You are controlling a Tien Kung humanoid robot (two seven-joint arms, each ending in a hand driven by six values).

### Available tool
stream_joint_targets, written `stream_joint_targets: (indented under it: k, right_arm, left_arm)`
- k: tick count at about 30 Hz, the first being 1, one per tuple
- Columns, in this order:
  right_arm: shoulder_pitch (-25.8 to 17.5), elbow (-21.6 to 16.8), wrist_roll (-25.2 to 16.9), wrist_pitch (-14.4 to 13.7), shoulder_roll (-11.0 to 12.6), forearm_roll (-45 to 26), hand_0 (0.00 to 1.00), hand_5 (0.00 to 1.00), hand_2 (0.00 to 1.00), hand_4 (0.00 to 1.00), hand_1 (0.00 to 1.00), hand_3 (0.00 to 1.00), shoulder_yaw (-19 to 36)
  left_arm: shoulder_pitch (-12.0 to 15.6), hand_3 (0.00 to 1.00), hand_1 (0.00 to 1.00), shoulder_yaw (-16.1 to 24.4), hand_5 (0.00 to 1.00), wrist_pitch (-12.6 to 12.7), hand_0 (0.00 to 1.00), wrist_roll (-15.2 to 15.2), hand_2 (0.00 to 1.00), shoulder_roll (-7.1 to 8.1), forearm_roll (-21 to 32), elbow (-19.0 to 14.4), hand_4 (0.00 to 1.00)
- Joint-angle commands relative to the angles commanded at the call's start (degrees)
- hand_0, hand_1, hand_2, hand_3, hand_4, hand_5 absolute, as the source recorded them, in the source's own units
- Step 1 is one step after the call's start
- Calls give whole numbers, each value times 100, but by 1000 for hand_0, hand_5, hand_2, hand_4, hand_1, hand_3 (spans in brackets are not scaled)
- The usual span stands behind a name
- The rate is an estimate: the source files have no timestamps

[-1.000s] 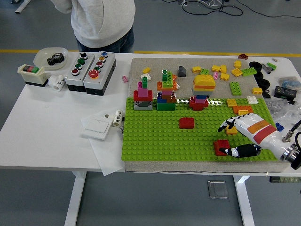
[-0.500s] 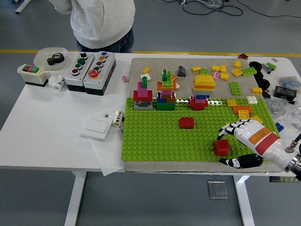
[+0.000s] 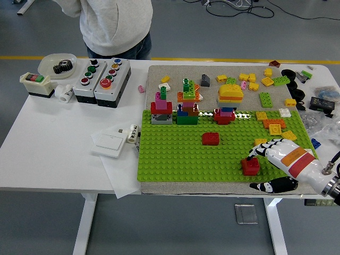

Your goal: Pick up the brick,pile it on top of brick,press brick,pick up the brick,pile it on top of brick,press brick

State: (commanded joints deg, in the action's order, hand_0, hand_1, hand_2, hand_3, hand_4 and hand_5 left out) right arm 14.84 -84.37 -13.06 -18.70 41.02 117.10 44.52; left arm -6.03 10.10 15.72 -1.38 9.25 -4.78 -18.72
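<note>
A red brick [image 3: 250,166] sits on the green baseplate [image 3: 180,154] near its front right corner. My right hand [image 3: 256,172] comes in from the lower right. Its spread fingers [image 3: 261,148] arch just above and behind this brick, while the thumb lies off the plate's front edge, clear of the brick. The hand holds nothing. A second red brick [image 3: 210,138] stands alone at mid plate. Along the plate's back edge are a red and grey stack [image 3: 161,109], a tall mixed stack [image 3: 187,103] and a low red stack [image 3: 224,115]. The left hand is out of view.
Loose yellow, green and orange bricks [image 3: 268,85] lie behind and right of the plate. Button boxes [image 3: 101,79], a bowl holding a gear [image 3: 58,65] and a white card [image 3: 110,141] are on the left. A person in grey [image 3: 114,24] stands at the far side.
The right hand slid back toward the front right. Its thumb came away from the red brick's front and now lies off the plate. The brick stays in place.
</note>
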Motion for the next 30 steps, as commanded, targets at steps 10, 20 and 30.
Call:
stream_joint_targets:
  k: [10, 20, 30]
  right_arm:
    - [-92, 54, -65, -69, 8, -20, 616, 496, 695, 937, 623, 630, 89]
    - [-200, -11, -69, -103, 27, 23, 611, 497, 688, 935, 619, 625, 136]
    - [-223, 113, -64, -103, -21, 40, 609, 496, 688, 933, 619, 625, 132]
  left_arm:
    - [-4, 825, 908, 3, 802, -1, 832, 4, 928, 1, -7, 0, 816]
    - [1, 827, 908, 13, 804, 2, 831, 17, 928, -5, -23, 2, 815]
    - [0, 828, 908, 12, 803, 3, 833, 15, 928, -4, -29, 0, 816]
